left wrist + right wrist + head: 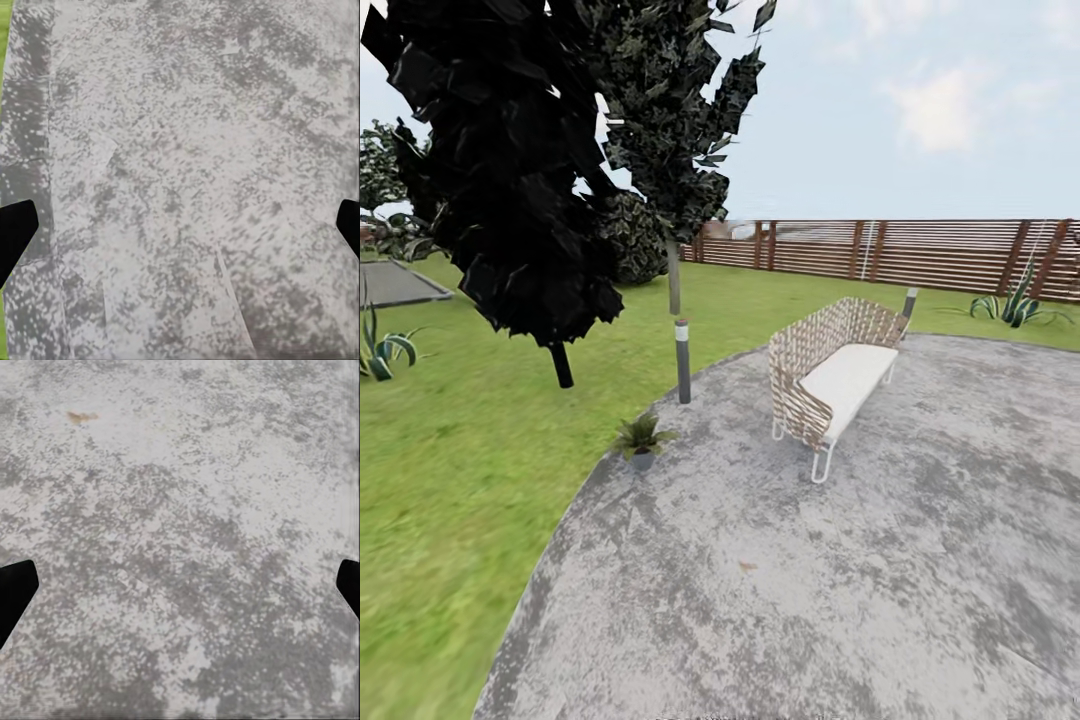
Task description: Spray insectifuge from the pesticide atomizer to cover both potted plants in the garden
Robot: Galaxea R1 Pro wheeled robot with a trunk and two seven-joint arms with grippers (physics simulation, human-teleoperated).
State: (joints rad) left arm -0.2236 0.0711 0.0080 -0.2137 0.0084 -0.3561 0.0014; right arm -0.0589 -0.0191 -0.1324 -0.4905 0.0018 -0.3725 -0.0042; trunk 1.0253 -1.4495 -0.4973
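Left claw (180,225): two dark fingertips (15,232) show at opposite edges of the left wrist view, set wide apart, nothing between them; beneath lies mottled grey patio (187,150) paving, with a thin strip of green lawn (4,45) along one edge.

Right claw (180,585): same picture in the right wrist view; dark fingertips (15,592) at opposite edges, spread wide, empty; mottled grey paving below, with one small orange-brown fleck (81,415) on it.

Head view, outward from the robot: the patio (810,600) fills the near ground from about 6 o'clock up through centre and out to 3 o'clock; its curved rim runs from 7 o'clock up toward centre; the same sort of fleck (747,567) lies on the paving a little below centre.

Potted plant (642,440): one small green rosette in a grey pot, standing at the patio rim at about 7 to 8 o'clock from centre, where paving meets grass; it does not appear in either wrist view, so its spacing from each claw cannot be judged there.

Just beyond the pot, toward 12 o'clock, a short grey bollard lamp (682,360); a dark-leaved tree (510,170) stands at 10 to 11 o'clock on the lawn (450,480).

A wicker bench (838,380) with a white cushion stands on the patio at about 3 o'clock from centre; brown slat fence (920,255) behind, from 1 to 3 o'clock; a striped agave (1015,305) at 2 o'clock, another agave (380,350) at 9 o'clock.
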